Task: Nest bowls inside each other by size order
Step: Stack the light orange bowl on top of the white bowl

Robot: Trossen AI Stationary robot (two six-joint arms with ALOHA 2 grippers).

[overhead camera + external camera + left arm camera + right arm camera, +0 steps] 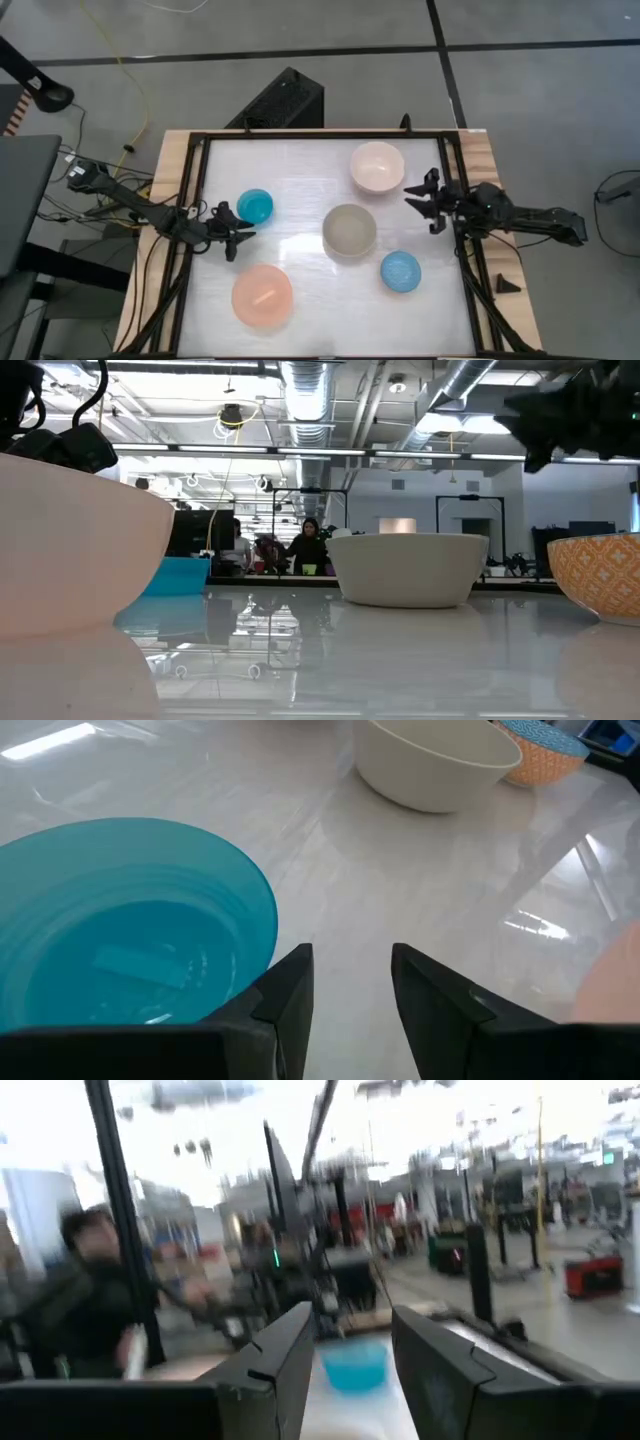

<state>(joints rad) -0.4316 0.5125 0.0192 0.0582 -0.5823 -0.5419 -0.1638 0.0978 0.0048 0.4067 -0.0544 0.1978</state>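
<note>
Five bowls stand upright on the white table top. The teal bowl [255,206] is at the left, the pale pink-white bowl [377,167] at the far middle, the grey-beige bowl [349,230] in the centre, the light blue bowl [400,271] at the near right, and the salmon bowl [262,296] at the near left. My left gripper [240,229] is open and empty, just near of the teal bowl [120,920]. My right gripper [416,201] is open and empty, to the right of the pink-white bowl, its fingers [280,1370] pointing level toward the table's left.
A black frame [200,140] runs around the table top. The light blue bowl is orange-patterned on its outside [600,575]. Bare table lies between the bowls [300,190]. People [310,545] show in the room beyond the far edge.
</note>
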